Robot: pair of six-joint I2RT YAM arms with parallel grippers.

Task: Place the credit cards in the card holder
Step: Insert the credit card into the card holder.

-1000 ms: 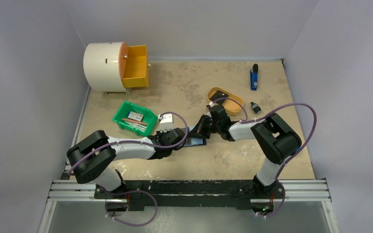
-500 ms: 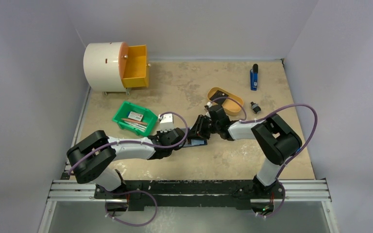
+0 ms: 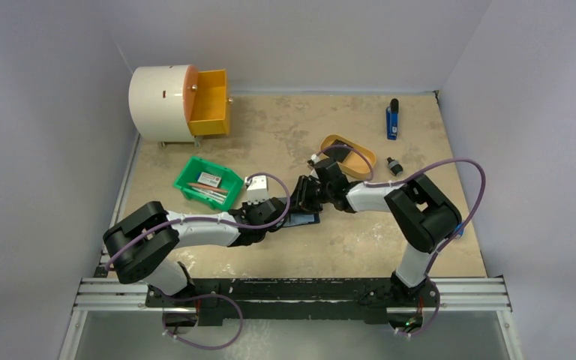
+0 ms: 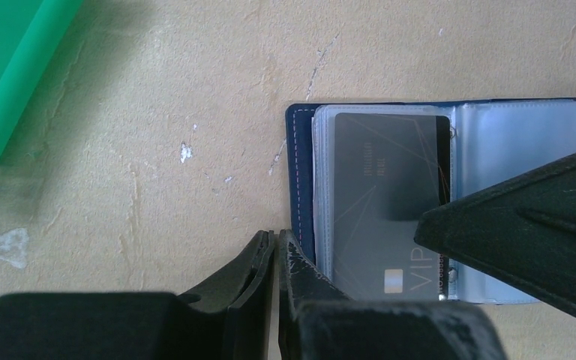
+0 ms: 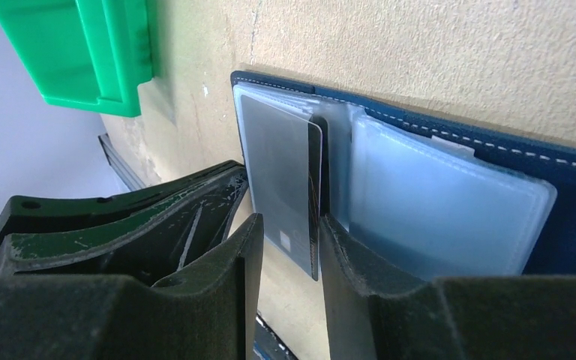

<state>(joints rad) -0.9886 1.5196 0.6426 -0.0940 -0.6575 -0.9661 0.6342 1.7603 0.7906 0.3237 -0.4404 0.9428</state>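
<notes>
From above, the card holder point(image 3: 307, 220) lies open on the table point(image 3: 285, 135) between both wrists, with the green bin point(image 3: 208, 182) to its left and the mustard tray point(image 3: 349, 154) to its far right. The left wrist view shows the left jaws shut, tips at the holder's edge, and a grey card point(image 4: 386, 195) against its clear sleeves. The right wrist view shows the right jaws slightly apart astride that card's edge, not pinching.

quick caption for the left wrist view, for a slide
Open navy card holder, a dark grey VIP card among its clear sleeves, left fingers shut beside it.
</notes>
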